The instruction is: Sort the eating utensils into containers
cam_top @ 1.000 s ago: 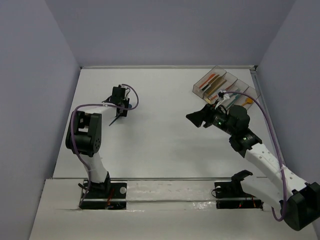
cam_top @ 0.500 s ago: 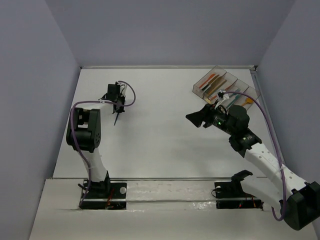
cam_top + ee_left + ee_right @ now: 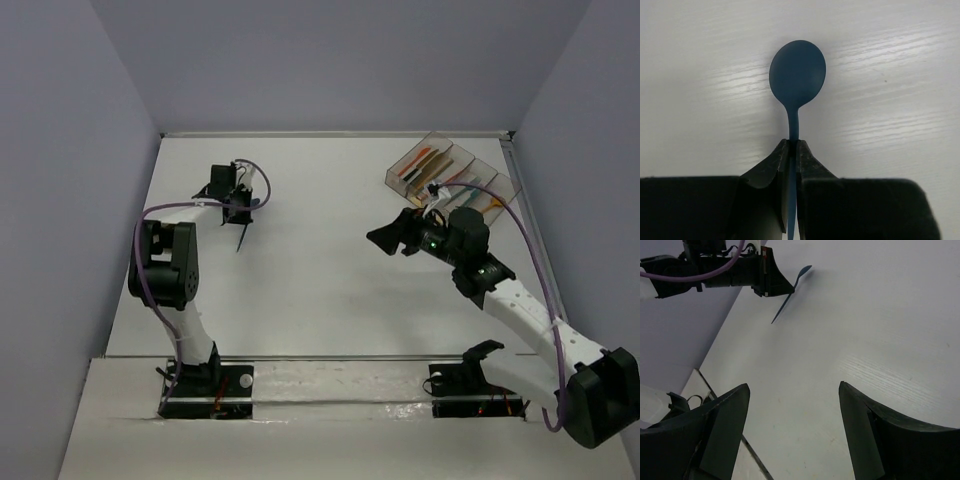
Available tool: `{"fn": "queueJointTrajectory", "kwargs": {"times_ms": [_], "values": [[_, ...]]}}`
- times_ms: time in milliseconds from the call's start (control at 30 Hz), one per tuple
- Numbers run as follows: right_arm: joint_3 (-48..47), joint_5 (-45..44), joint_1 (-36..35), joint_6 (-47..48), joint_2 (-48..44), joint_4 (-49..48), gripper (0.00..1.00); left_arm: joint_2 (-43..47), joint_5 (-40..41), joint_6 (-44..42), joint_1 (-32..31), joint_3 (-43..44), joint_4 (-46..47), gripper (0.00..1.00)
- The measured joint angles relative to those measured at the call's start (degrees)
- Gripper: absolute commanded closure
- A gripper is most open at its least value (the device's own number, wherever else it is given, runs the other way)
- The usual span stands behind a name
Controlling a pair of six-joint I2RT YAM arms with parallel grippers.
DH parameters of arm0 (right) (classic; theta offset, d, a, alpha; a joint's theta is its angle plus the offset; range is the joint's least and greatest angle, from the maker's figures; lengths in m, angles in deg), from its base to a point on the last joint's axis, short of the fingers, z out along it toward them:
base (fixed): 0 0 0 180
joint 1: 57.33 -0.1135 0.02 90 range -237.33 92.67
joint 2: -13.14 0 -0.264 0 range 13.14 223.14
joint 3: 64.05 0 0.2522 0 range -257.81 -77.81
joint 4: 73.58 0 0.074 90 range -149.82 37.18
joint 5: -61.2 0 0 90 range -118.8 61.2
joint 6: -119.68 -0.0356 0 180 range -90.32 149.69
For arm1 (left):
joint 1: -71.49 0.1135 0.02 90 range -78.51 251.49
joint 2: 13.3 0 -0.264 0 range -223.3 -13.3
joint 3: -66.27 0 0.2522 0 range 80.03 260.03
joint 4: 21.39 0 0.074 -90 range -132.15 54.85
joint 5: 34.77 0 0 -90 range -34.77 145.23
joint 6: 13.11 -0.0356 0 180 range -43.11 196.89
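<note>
– Left jaws are pinched fully shut on the spoon (image 3: 797, 75), on the upper part of its handle, nearer the bowl. The bowl sticks out ahead and the handle's tail pokes out behind. Right jaws are spread wide with nothing between them.
– Where is the spoon?
– At the far left of the worktop (image 3: 320, 280), well apart from the bins (image 3: 402, 170) at the far right. The right jaws hang over bare worktop near those bins. I can't tell whether the spoon's tail touches the surface.
– How will it handle?
– It looks like thin plastic, so I'd judge it very light, fairly stiff and smooth. Pinched at one narrow spot, it may pivot in the grip if the arm swings fast.
– Is there a better hold?
– The upper handle looks close to its balance, so it's a sound choice. Squeezing harder would gain little and might flex the handle.
– Which bin?
– One holds orange chopsticks (image 3: 422, 160) and others hold other long utensils. From above I can't make out which takes spoons.
</note>
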Motion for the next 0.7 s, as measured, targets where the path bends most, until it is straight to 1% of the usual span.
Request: {"fn": "queueJointTrajectory", "kwargs": {"times_ms": [133,200,367,467,533,600,700], "values": [[0.0,1.22,0.0,-0.96,4.33,-1.81,0.2,1.31,-5.46,2.82,-0.31,0.04,-0.33,1.0],[0.0,1.77,-0.24,-1.6,6.64,-2.38,0.2,2.34,-9.51,4.85,-0.61,0.04,-0.44,1.0],[-0.07,2.38,-1.88,-3.26,9.75,-3.48,0.19,8.57,-18.53,9.57,-3.89,-0.11,0.83,1.0],[-0.46,2.29,-3.15,-4.22,10.73,-4.79,0.2,14.16,-22.18,12.02,-7.76,-0.87,2.89,1.0],[-0.9,2.1,-4.26,-4.96,11.74,-6.1,0.21,17.81,-24.15,13.97,-11.43,-2.23,4.96,1.0],[-1.53,1.64,-5.92,-5.6,13.16,-7.8,0.25,20.44,-25.62,15.8,-14.82,-4.15,7.17,1.0],[-2.36,1.27,-7.85,-6.27,15.02,-10.05,0.27,22.49,-27.15,18.27,-18.73,-7.54,10.12,1.0]]}}
